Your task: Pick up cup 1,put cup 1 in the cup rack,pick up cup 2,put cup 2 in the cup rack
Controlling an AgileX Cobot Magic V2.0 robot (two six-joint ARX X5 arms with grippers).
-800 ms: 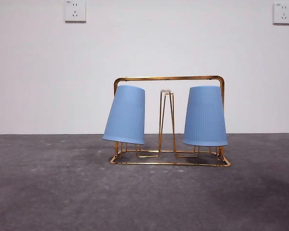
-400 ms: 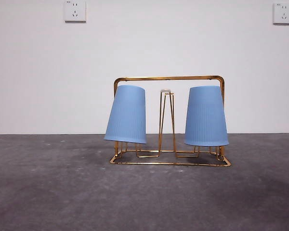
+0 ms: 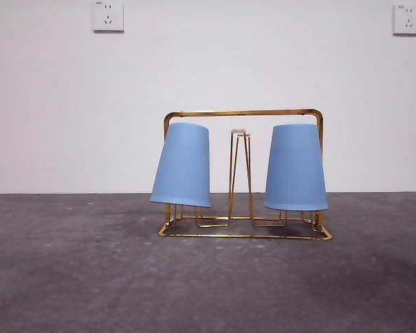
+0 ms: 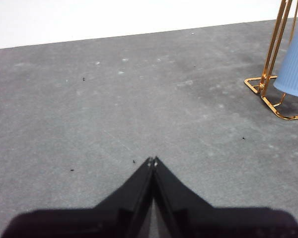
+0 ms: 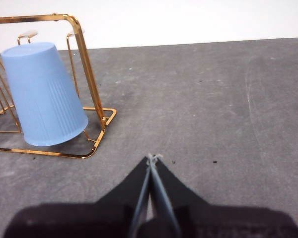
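The cup rack [image 3: 244, 173] is standing upright on the grey desk [image 3: 90, 277], in the middle of the front view before a white wall [image 3: 208, 69]. It is gleaming gold: thin wire bent into a rectangular arched handle frame, narrow peg loops rising inside it, and a rectangular base lying flat on the desk. Two pale blue ribbed cups are hanging mouth-down on its pegs, cup 1 [image 3: 182, 165] leaning at one end and cup 2 [image 3: 295, 167] sitting nearly straight at the other, with a bare central peg loop between them. The left hand [image 4: 152, 161] is hovering over bare desk with its jaws clenched together on nothing, well apart from the rack's corner. The right hand [image 5: 153, 157] is likewise clenched and empty, sitting near the rack's end beside cup 2.
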